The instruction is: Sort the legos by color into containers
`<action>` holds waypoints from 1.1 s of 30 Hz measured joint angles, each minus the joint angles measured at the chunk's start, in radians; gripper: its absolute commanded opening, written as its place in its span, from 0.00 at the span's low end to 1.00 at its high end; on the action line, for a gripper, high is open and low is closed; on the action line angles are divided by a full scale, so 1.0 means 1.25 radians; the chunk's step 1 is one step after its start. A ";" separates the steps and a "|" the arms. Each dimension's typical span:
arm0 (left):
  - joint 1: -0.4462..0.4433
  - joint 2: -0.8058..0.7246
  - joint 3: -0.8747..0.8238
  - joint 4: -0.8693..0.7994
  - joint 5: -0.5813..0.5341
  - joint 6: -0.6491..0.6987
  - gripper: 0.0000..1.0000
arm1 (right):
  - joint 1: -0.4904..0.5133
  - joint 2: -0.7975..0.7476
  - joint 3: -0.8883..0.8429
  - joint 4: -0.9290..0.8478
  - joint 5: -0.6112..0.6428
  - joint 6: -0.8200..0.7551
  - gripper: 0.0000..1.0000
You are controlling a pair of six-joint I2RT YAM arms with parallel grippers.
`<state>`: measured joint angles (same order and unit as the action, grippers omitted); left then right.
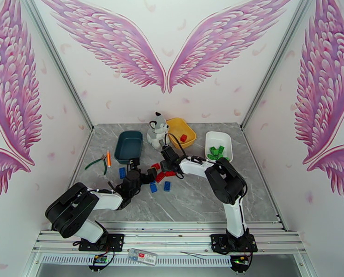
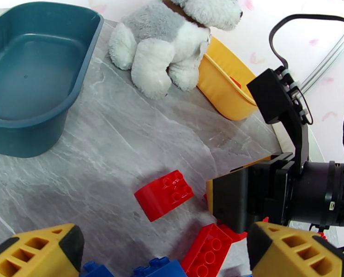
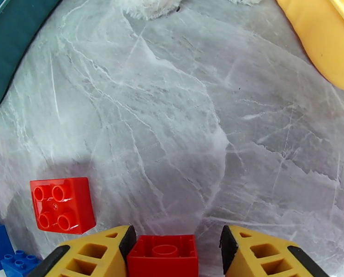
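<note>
On surface (image 3: pixel 195 135): R claw (image 3: pixel 175 243) apart around red brick (image 3: pixel 162 257), touching one side; L claw (image 2: pixel 165 248) apart over blue bricks (image 2: pixel 160 267).

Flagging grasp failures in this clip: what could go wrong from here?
1. The red brick sits off-centre in the open right end effector, against one finger with a gap to the other; closing could twist or pop it out.
2. The left end effector, open, is very near the right one; they could collide.
3. The plush husky stands beside the yellow tray; a carry there might clip it.
</note>
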<state>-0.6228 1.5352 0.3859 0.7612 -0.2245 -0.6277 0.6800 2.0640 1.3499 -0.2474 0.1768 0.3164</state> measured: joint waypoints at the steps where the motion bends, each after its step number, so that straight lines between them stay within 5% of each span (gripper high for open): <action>1: 0.000 0.000 0.000 -0.001 0.000 0.000 0.99 | 0.000 0.000 0.000 0.002 0.000 0.002 0.47; 17: -0.049 0.052 0.126 -0.022 0.018 0.020 0.99 | -0.025 -0.109 -0.076 0.035 -0.016 0.038 0.22; 33: -0.056 0.168 0.481 -0.213 0.077 0.114 0.99 | -0.273 -0.080 0.023 0.138 -0.211 0.199 0.19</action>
<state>-0.6922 1.7447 0.9874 0.4953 -0.1280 -0.4854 0.3382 1.9636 1.3785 -0.0750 -0.0868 0.5652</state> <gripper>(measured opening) 0.988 0.358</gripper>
